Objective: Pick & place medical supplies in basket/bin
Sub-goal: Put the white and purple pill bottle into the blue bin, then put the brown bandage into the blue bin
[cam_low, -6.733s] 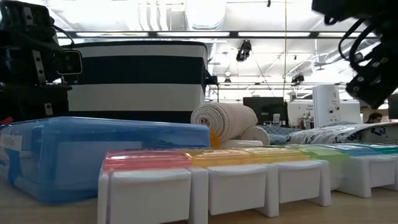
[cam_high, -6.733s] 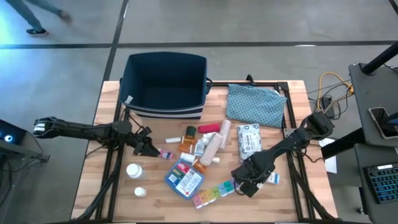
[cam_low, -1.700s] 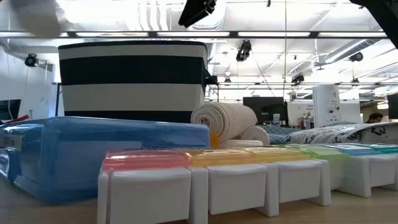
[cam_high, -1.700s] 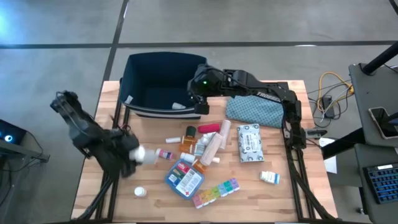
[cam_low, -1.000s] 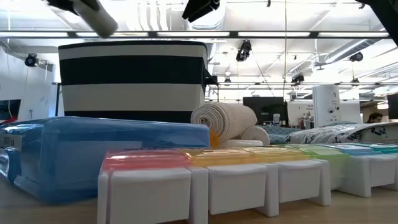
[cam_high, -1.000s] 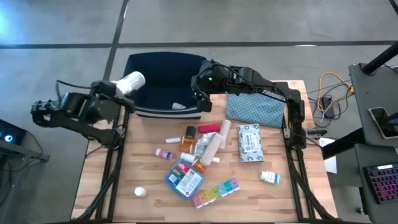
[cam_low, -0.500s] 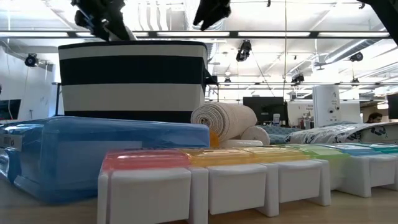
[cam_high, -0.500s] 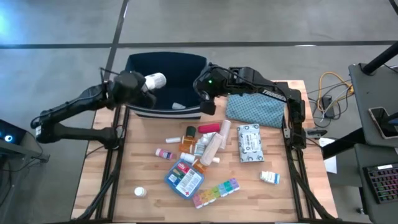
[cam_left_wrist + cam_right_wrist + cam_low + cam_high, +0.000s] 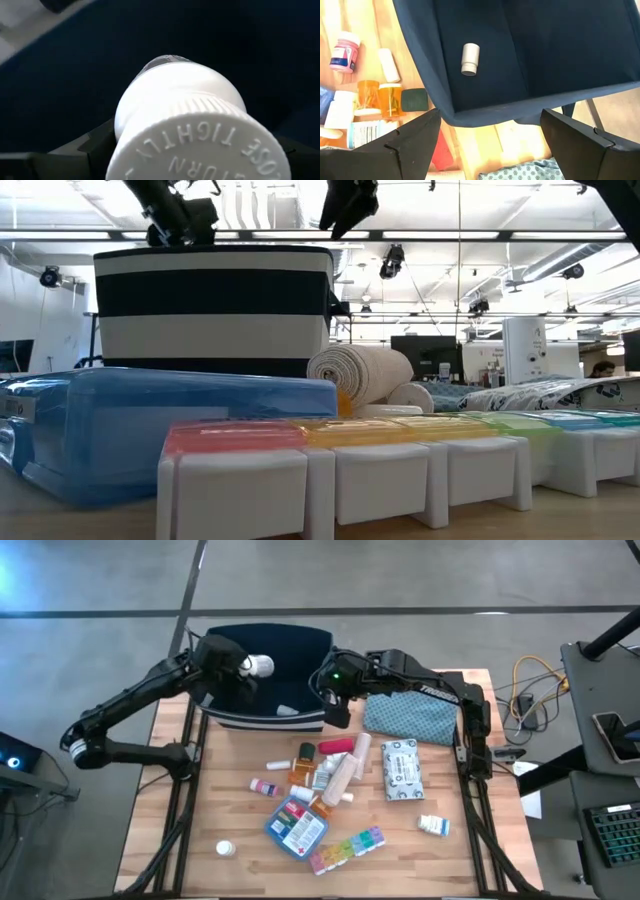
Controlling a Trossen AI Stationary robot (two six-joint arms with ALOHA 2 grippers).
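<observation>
White pill bottle (image 9: 258, 666) sits clamped in your left gripper (image 9: 243, 670), over the navy bin (image 9: 268, 710) and seemingly clear of it. Your right gripper (image 9: 336, 706) hangs spread at the bin's right rim; a small vial (image 9: 470, 59) lies inside.

We see the bin (image 9: 266, 675) at the table's (image 9: 180, 830) far edge, left of centre. Left gripper (image 9: 243, 668) hangs over the bin's inside w/ a pill bottle (image 9: 259, 666) between its fingers. Right gripper (image 9: 338, 700) sits just beside the bin's right wall, over its near corner; fingers apart. One small bottle (image 9: 470, 59) lies in the bin, on its floor. Cloth pouch (image 9: 411, 709) lies right of the bin. Wipes packet (image 9: 400, 766) is in front of that pouch. First-aid pouch (image 9: 297, 827) & pill organizer (image 9: 347, 849) lie nearest the front edge, organizer to the right.
</observation>
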